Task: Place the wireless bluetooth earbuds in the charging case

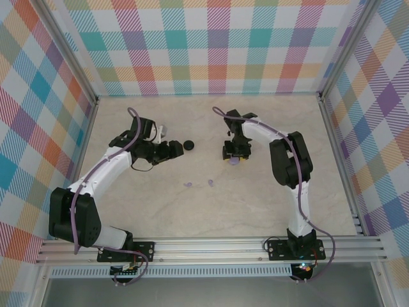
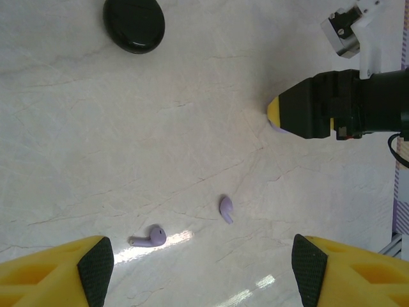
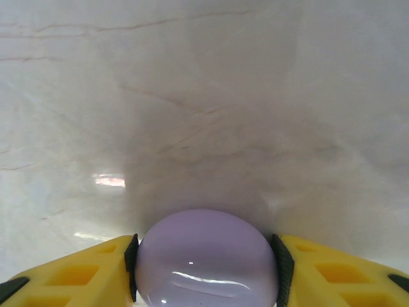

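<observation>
Two pale lilac earbuds (image 2: 149, 237) (image 2: 226, 208) lie apart on the marble table, seen from above as small specks (image 1: 188, 184) (image 1: 210, 183). My left gripper (image 2: 203, 272) hovers open above them with nothing between its yellow fingers (image 2: 96, 268); from above it (image 1: 176, 151) sits just left of a closed round black case (image 1: 188, 146) (image 2: 134, 24). My right gripper (image 3: 208, 268) is shut on a closed round lilac charging case (image 3: 208, 259), its pads pressed against both sides, low over the table (image 1: 234, 158). In the left wrist view that gripper's yellow tip (image 2: 300, 109) enters from the right.
Aluminium rails and checkered walls (image 1: 204, 45) bound the table on all sides. The right arm's black links (image 1: 291, 160) stand to the right of the lilac case. Open marble lies between the two arms and toward the near rail (image 1: 211, 246).
</observation>
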Controlling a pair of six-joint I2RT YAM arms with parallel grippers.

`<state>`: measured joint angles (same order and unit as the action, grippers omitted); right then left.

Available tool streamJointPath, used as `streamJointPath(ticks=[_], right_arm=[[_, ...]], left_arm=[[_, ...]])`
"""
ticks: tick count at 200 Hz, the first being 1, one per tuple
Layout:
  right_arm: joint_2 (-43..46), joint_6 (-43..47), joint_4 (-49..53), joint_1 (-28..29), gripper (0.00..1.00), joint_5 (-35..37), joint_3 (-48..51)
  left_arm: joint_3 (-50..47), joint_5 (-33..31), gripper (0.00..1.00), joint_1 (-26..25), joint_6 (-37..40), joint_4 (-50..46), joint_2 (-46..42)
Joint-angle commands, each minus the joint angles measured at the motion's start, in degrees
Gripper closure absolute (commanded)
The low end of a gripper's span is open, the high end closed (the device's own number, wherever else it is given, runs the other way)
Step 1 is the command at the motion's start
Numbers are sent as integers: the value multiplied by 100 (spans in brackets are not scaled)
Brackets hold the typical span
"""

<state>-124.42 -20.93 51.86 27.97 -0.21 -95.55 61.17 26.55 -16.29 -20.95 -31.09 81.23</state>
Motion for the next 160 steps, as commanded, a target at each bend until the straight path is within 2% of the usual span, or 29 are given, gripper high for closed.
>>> streamJointPath(ticks=[1,57,119,160], right_arm=[[67,-472,-164,273,46,-318,146],[124,-985,-517,531,45,-471,203],[359,-967,-693,520,31,-471,399],[1121,-959,-1342,323,26,-773,1026]], left_arm=[[-128,140,25,-126,-161,223,-50],[-235,97,25,-354,-404,668,251],[-340,46,25,-612,-858,1468,799],[-340,30,24,-616,-1038,1953,1123]])
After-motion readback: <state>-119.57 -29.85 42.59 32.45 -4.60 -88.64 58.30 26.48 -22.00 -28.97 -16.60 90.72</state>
